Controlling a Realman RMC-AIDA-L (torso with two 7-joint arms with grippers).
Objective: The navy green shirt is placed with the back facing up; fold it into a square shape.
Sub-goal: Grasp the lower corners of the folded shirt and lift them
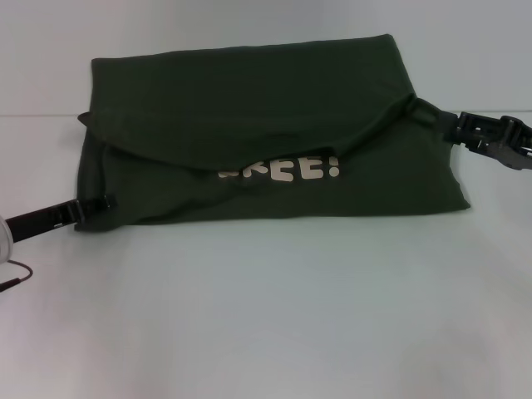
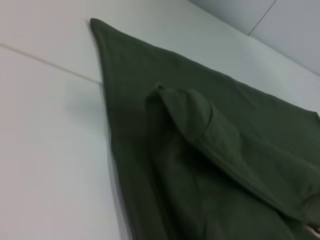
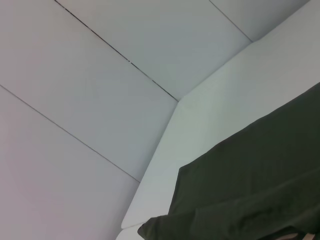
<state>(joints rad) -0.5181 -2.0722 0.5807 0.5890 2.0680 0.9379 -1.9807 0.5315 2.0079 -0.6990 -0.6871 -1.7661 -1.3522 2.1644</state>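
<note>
The navy green shirt (image 1: pixel 249 116) lies across the white table, wider than it is deep. A flap of it is folded over the middle, and its slanted edge half covers pale printed letters (image 1: pixel 283 170). My left gripper (image 1: pixel 100 203) rests at the shirt's near left corner. My right gripper (image 1: pixel 462 129) sits at the right edge, where the cloth is drawn toward it. The left wrist view shows the shirt (image 2: pixel 200 150) with a raised fold. In the right wrist view only an edge of the shirt (image 3: pixel 260 190) shows.
White tabletop (image 1: pixel 266 316) stretches in front of the shirt, and a seam line crosses it behind. A thin dark cable (image 1: pixel 17 276) hangs near my left arm at the lower left. A pale wall rises behind the table.
</note>
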